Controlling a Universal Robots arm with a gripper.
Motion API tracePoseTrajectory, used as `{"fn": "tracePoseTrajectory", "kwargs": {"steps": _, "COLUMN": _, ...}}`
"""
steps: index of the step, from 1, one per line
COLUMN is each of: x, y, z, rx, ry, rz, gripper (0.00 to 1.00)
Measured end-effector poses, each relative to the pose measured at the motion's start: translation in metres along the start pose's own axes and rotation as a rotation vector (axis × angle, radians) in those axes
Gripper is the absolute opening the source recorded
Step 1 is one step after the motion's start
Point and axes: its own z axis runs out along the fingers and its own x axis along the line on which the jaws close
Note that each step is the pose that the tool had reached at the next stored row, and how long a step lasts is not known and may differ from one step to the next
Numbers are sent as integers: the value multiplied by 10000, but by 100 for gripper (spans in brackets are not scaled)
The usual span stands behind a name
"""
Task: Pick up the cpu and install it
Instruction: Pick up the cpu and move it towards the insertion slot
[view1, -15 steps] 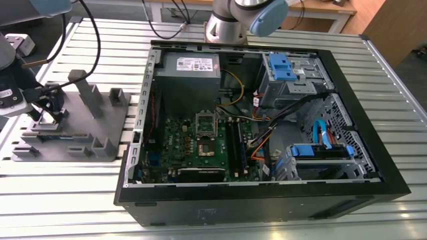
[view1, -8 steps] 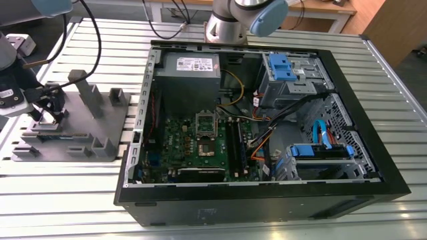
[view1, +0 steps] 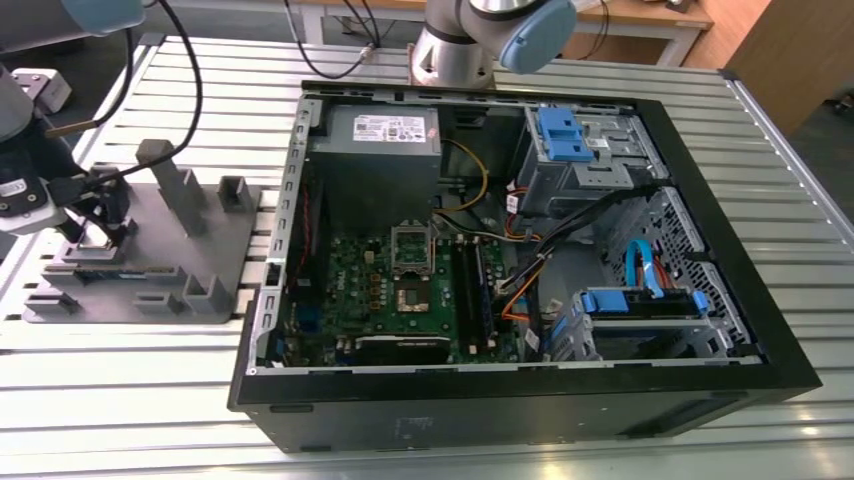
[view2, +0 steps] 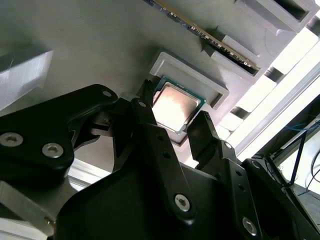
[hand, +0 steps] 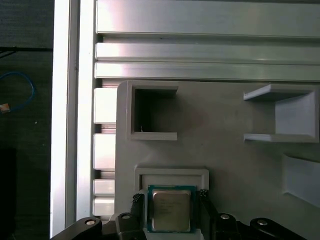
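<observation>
Chip: we see the cpu (hand: 171, 210) lying flat in a shallow square pocket of the grey tray (view1: 220, 250), on the exterior view's left, well apart from the open computer case (view1: 747, 330).
Hand: the gripper (view1: 94, 225) sits low over the chip. Its fingers (view2: 155, 140) are spread, one just beside each edge, and we cannot tell whether they touch it.

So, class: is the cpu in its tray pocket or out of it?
In. The cpu lies flat within the grey tray's raised pocket rim in both wrist views, the gripper right at it.
</observation>
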Motion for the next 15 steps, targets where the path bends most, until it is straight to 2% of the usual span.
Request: {"fn": "tracePoseTrajectory", "kwargs": {"steps": 15, "x": 5, "y": -1, "z": 19, "rx": 14, "ry": -1, "rz": -1, "gripper": 54}}
